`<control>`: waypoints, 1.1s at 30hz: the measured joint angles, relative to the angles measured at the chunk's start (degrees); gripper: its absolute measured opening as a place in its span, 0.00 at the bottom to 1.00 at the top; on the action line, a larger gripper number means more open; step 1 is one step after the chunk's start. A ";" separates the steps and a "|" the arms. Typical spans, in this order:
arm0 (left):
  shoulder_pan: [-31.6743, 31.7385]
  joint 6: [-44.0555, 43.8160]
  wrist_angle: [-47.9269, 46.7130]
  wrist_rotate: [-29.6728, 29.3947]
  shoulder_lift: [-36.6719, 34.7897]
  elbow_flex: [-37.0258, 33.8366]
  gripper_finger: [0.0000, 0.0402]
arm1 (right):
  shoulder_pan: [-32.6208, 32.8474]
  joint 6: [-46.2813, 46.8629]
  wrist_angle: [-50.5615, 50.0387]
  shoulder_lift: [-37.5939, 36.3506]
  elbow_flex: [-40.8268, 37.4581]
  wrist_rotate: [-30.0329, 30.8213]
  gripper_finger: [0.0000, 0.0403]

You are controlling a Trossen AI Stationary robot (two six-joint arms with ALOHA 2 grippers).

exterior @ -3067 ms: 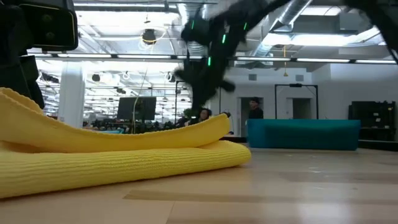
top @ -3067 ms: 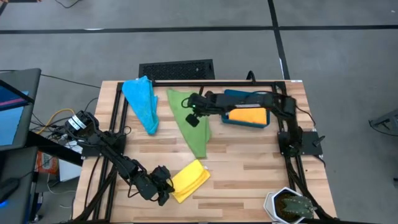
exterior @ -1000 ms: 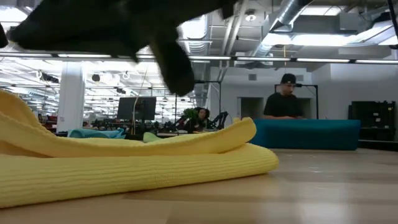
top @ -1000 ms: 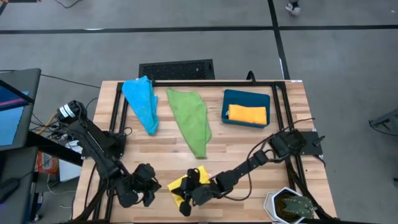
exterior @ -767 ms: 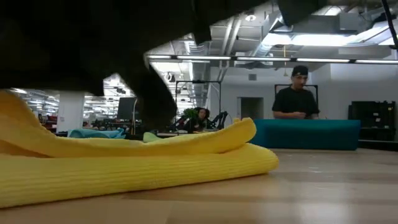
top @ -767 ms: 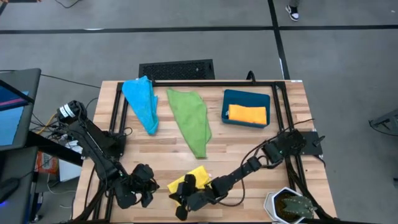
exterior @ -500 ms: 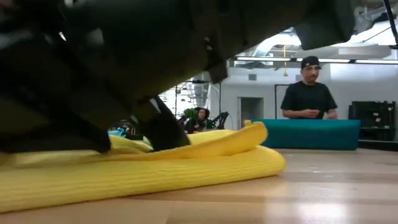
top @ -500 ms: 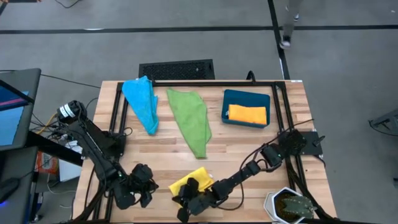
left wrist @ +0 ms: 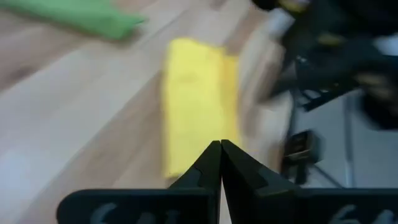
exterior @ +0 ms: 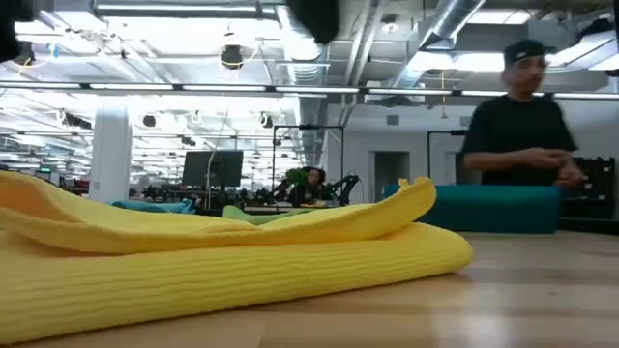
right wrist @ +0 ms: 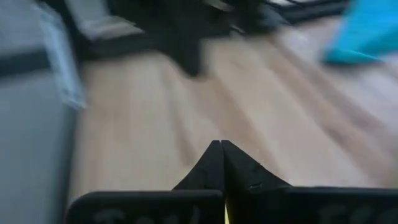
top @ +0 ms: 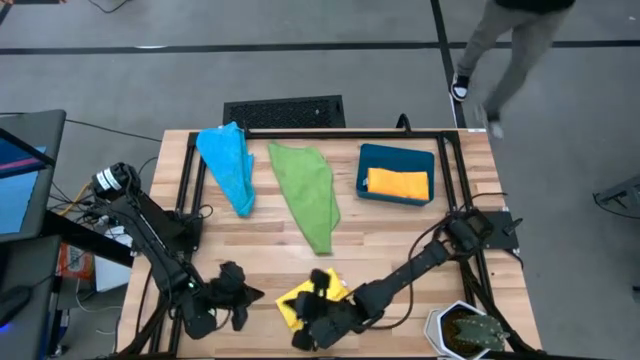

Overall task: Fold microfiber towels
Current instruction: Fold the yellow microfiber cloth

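the wooden table (top: 400,250) carries everything here, and a person (exterior: 517,121) in a dark shirt and cap stands in the room behind it. the green towel (top: 310,195) lies spread in a long shape near the middle of the table, toward the far side, and the light blue towel (top: 228,165) lies bunched to the left of it, near the far left corner. the dark teal bin (top: 396,158) sits at the far right, and a folded orange towel (top: 398,184) lies inside it. the yellow towel (top: 298,298) lies folded at the near edge, between the two arms; in the low view its layers are stacked with one end a little lifted. the right gripper (top: 318,332) is well above the near side of the yellow towel, with its fingers clenched together and nothing between them. the left gripper (top: 243,296) is just beside the towel on its left, apart from it, also clenched and empty. a small plant pot (top: 465,333) stands at the near right corner.
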 joint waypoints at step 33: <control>4.89 25.26 25.24 12.65 37.13 17.59 0.00 | 11.66 65.01 -30.67 3.83 -13.90 12.25 0.06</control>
